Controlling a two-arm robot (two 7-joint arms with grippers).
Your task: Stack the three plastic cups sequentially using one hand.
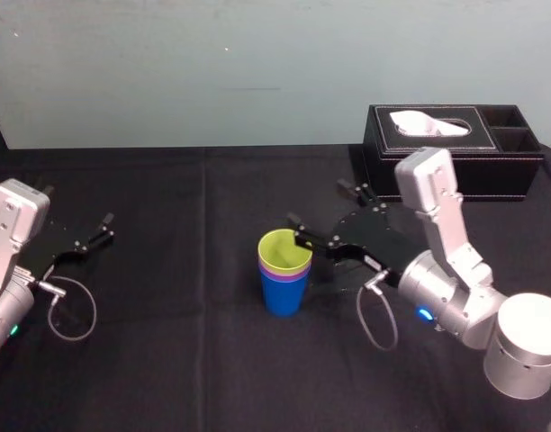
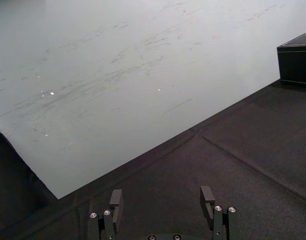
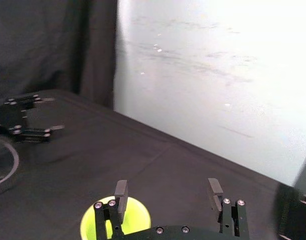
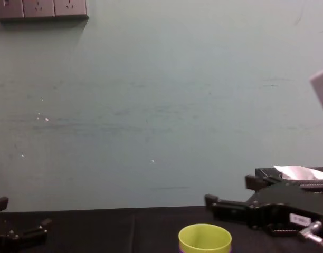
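The three plastic cups stand nested in one upright stack at the table's middle. The yellow-green cup (image 1: 284, 250) sits inside the purple cup (image 1: 284, 270), which sits inside the blue cup (image 1: 284, 293). My right gripper (image 1: 319, 203) is open just right of and behind the stack, with nothing between its fingers. One finger reaches over by the yellow-green rim (image 3: 90, 226), and the chest view shows that rim (image 4: 205, 238) below the right gripper (image 4: 228, 192). In its wrist view the right gripper (image 3: 167, 189) has its jaws spread wide. My left gripper (image 1: 103, 227) rests open at the far left of the table, its jaws apart in its own view (image 2: 161, 197).
A black tissue box (image 1: 456, 148) with side compartments stands at the back right, close behind the right arm, and its corner shows in the left wrist view (image 2: 296, 62). Black cloth (image 1: 185, 360) covers the table, and a pale wall runs along its far edge.
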